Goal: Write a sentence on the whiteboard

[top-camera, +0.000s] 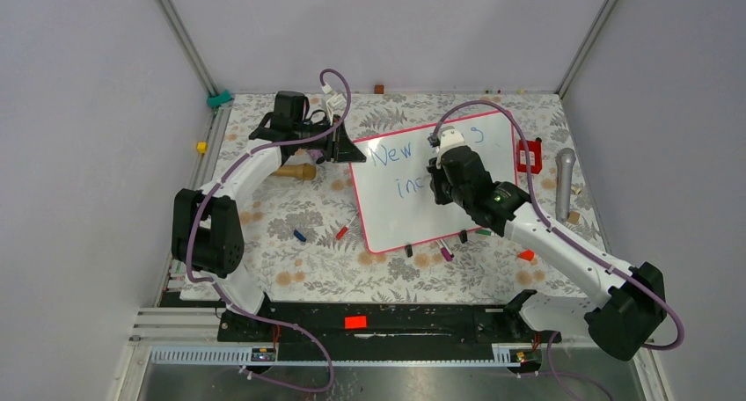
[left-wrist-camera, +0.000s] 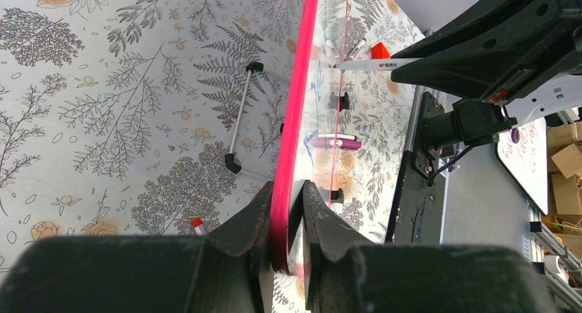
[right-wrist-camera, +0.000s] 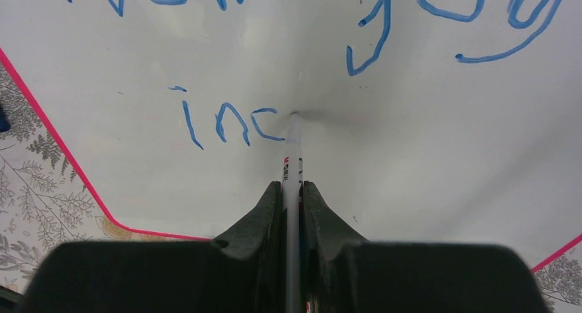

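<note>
Floral tabletop (top-camera: 308, 260), pink-framed whiteboard (top-camera: 413, 216), blue sentence (top-camera: 391, 155)

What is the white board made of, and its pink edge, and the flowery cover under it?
The whiteboard looks like a smooth glossy coated sheet: it glints and reflects. Its pink frame seems plastic, evenly coloured and rounded. The flowery table cover looks like printed cloth or vinyl; I cannot tell which.

The whiteboard (right-wrist-camera: 425, 182) is glossy and smooth — its pink frame (left-wrist-camera: 296, 107) looks plastic. The floral table cover (top-camera: 308, 273) looks matt.
</note>
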Robot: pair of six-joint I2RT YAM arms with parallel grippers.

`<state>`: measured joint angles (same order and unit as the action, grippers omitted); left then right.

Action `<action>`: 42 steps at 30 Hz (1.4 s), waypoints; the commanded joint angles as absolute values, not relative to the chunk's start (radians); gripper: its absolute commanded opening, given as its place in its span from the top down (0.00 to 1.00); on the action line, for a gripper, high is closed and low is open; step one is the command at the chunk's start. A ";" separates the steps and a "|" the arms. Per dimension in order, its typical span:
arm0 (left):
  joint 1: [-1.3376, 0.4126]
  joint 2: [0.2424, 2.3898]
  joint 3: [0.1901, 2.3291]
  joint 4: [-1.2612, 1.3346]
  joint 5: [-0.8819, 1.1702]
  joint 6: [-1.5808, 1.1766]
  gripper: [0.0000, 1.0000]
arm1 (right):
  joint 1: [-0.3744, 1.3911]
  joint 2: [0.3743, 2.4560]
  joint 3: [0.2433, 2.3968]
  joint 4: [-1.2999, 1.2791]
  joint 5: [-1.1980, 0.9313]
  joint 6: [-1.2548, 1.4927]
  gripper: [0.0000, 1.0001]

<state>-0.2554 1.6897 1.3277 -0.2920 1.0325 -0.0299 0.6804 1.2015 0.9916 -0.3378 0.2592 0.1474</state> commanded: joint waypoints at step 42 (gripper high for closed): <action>-0.286 1.694 1.342 -0.271 0.889 0.104 0.88 | 0.669 1.206 0.997 -0.337 0.216 0.177 1.00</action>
<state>-0.2562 1.6897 1.3293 -0.2951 1.0302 -0.0269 0.6765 1.2236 1.0080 -0.3523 0.2268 0.1665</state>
